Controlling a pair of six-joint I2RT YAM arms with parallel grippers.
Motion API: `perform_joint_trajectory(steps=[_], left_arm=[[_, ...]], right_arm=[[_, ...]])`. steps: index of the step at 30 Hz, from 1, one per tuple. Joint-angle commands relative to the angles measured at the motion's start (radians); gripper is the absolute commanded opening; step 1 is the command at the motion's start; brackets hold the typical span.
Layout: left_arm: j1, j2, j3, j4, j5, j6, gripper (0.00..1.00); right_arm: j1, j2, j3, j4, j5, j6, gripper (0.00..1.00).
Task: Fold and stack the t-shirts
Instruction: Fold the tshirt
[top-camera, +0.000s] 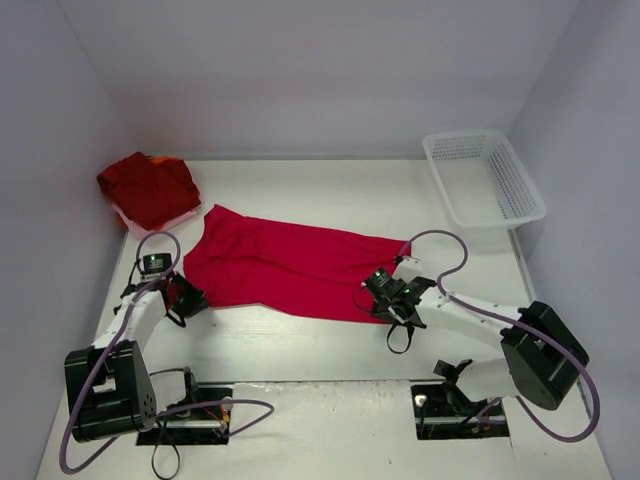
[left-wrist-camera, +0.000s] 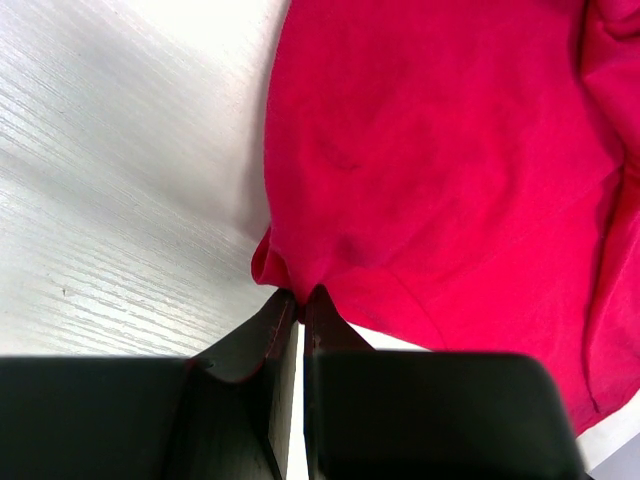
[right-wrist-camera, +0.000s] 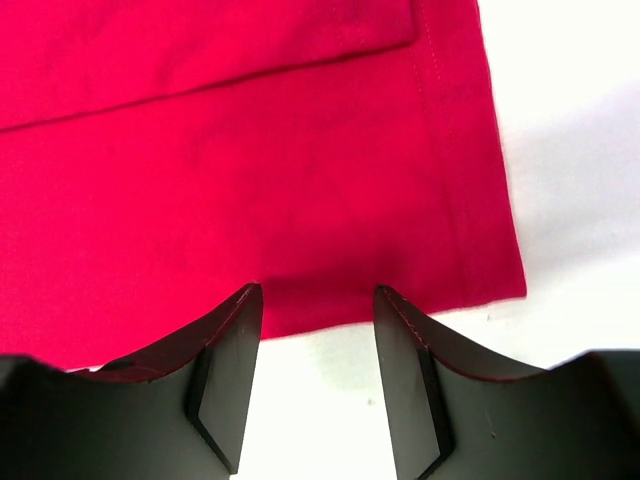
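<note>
The left claw (top-camera: 190, 298) sits at the lower-left corner of the spread t-shirt (top-camera: 290, 265), which lies flat across the middle of the top view. The right claw (top-camera: 378, 290) is at the shirt's lower-right edge. A darker folded t-shirt (top-camera: 148, 188) rests at the upper left, and a white mesh basket (top-camera: 515, 190) stands at the upper right, well apart from both. The surface (top-camera: 300, 345) is white, and pale walls (top-camera: 300, 80) close it in on three sides. In the left wrist view, the left claw (left-wrist-camera: 300, 295) is pinched fully closed on a puckered corner of the red cloth, with bare wood-grained surface at the left of the frame. In the right wrist view, the right claw (right-wrist-camera: 318, 290) stands roughly half apart with the stitched hem lying between its tips, and it has nothing clamped. The step in hand looks like taking the two near corners for a fold. The next move probably calls for the right claw to close on the hem. Both claws would then lift evenly and carry that edge across without skewing the cloth.
</note>
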Motion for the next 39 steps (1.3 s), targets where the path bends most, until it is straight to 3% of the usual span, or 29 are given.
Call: perform_joint_trajectory(steps=[1,7,15,25,36,39], left_arm=[[0.010,-0.007,0.006,0.037,0.006,0.014,0.00],[0.017,-0.008,0.003,0.036,0.008,0.016,0.00],[0.029,-0.034,0.003,0.020,-0.005,0.013,0.00],[0.055,-0.043,-0.007,0.020,-0.012,0.010,0.00],[0.090,-0.069,-0.013,0.016,-0.015,0.000,0.00],[0.093,-0.074,-0.013,0.016,-0.012,-0.001,0.00]], right_arm=[[0.017,-0.076,0.018,-0.061,0.029,0.042,0.44],[0.020,-0.125,-0.009,-0.078,0.029,0.057,0.44],[0.065,-0.018,-0.002,-0.077,0.055,0.094,0.43],[0.075,0.007,0.008,-0.075,0.066,0.100,0.42],[0.094,0.037,0.021,-0.074,0.073,0.110,0.36],[0.098,0.043,0.026,-0.074,0.073,0.113,0.29]])
